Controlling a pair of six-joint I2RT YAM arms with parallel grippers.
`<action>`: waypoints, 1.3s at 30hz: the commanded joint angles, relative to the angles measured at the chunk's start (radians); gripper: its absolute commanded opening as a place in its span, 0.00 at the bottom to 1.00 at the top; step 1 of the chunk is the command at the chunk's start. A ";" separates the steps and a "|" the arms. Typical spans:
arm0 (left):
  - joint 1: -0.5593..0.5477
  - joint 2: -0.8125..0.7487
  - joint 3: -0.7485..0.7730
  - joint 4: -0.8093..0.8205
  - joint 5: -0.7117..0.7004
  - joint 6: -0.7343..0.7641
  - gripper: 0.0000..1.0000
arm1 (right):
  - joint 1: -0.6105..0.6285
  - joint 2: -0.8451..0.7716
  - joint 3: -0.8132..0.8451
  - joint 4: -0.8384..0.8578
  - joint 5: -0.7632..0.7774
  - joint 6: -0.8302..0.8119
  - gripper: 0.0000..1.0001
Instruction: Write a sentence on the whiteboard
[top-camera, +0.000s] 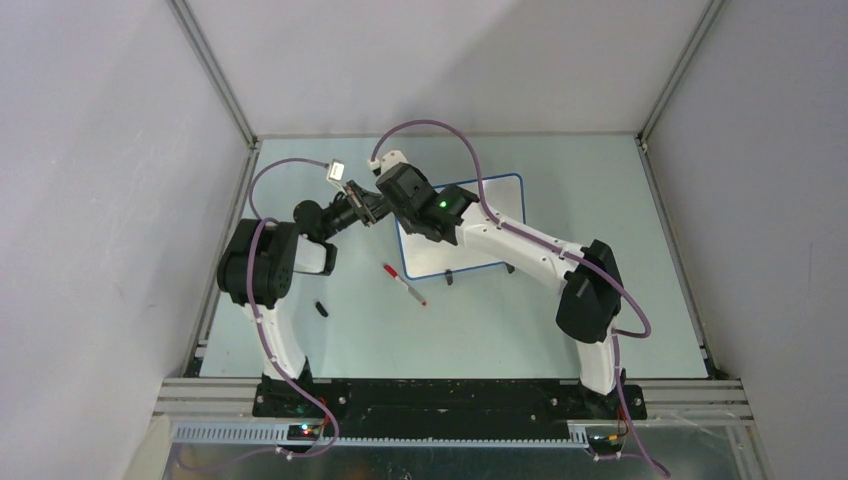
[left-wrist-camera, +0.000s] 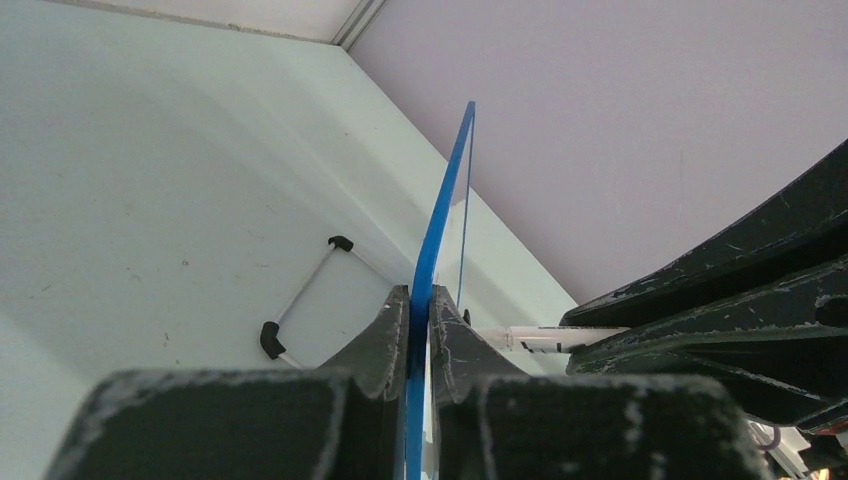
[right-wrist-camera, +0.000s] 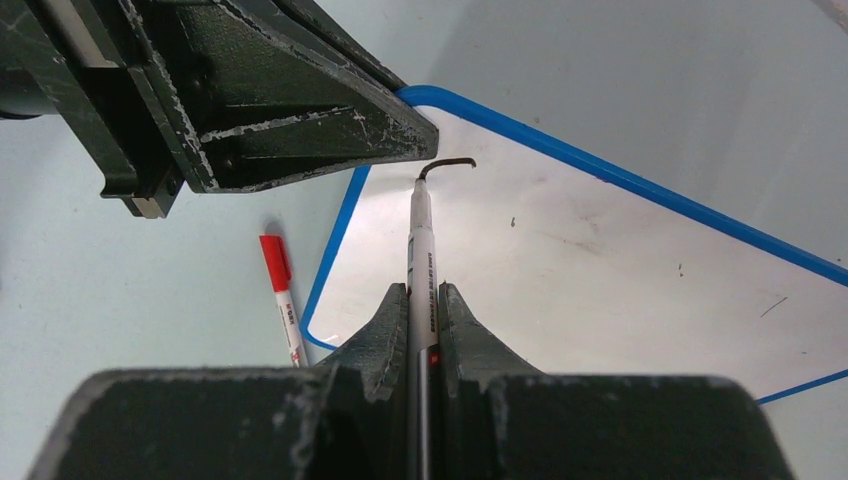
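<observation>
Resting toward the far middle of the counter (top-camera: 560, 330), the whiteboard (right-wrist-camera: 620, 270) has its blue rim clamped in the left gripper (left-wrist-camera: 420, 305). The right gripper (right-wrist-camera: 424, 300) is clamped on a black marker (right-wrist-camera: 421, 235). A red-capped pen (right-wrist-camera: 283, 300) lies just beside the board. The marker tip touches a short curved stroke (right-wrist-camera: 452, 162).

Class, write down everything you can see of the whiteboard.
The whiteboard is a thin rectangular panel, glossy white with a narrow blue rim and rounded corners, faintly speckled. The left pincer clamps its edge near one corner; the right pincer holds a marker whose tip touches the surface there, at the end of one short black stroke. No other writing shows.
</observation>
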 joint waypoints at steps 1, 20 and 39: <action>-0.011 -0.055 -0.004 0.051 0.004 0.030 0.06 | -0.004 -0.018 -0.010 -0.004 0.029 0.000 0.00; -0.011 -0.055 -0.003 0.051 0.003 0.031 0.06 | -0.014 -0.020 -0.005 -0.031 0.073 0.001 0.00; -0.011 -0.055 -0.003 0.051 0.003 0.032 0.06 | -0.017 -0.067 -0.004 -0.007 0.041 0.003 0.00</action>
